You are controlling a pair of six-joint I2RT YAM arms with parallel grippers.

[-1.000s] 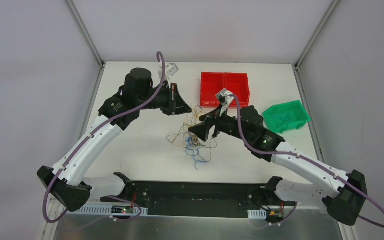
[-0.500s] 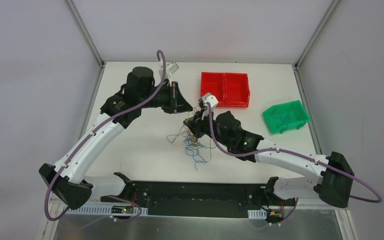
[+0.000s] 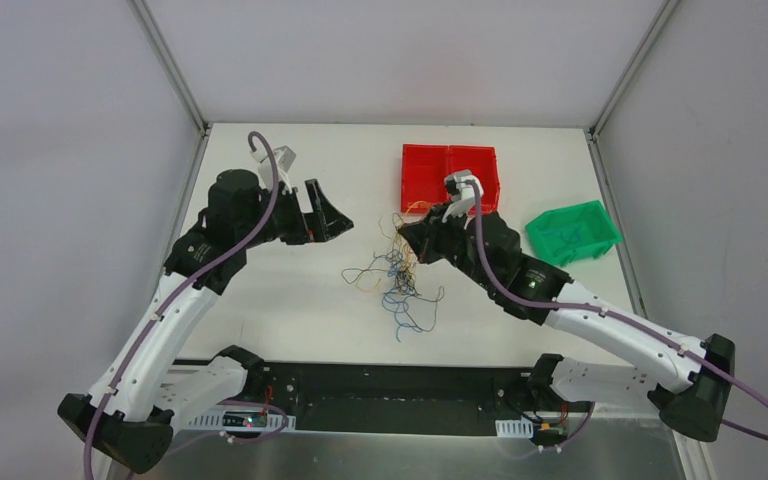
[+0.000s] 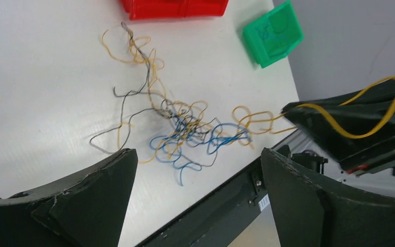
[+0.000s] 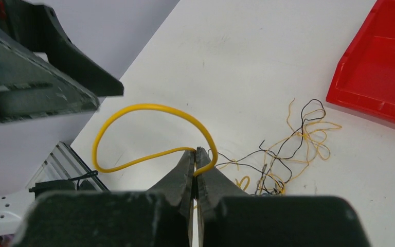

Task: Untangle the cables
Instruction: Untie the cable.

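A: Biggest things first: what is where?

B: The white tabletop (image 3: 290,300) carries everything. 2 bins stand toward its far right, a red bin (image 3: 448,180) and a green bin (image 3: 608,230), and neither is part of the work right now. The cables (image 3: 397,280) lie in the middle as 1 loose tangle of yellow, blue and dark strands, just on the near side of the red bin.

A: And the arms?

B: The right fingers (image 5: 182,172) are pressed together on a yellow strand (image 5: 149,105). A loop of it pokes out past their tips, and the rest trails down into the knot. They hang over the tangle's far edge. The left fingers (image 4: 82,200) stand wide apart with nothing between them, well off to the tangle's left.

A: So what does the next move turn on?

B: On direction. The tangle lies to the right of the left fingers and a little nearer the arm bases, between the 2 arms. From overhead its long axis runs roughly far to near, across the line joining the 2 sets of fingers. The right arm is the nearer one and has its strand. I judge the left arm must reach across to the knot and pin it, or take a blue or dark strand. Otherwise a pull on the yellow probably drags the whole clump along.
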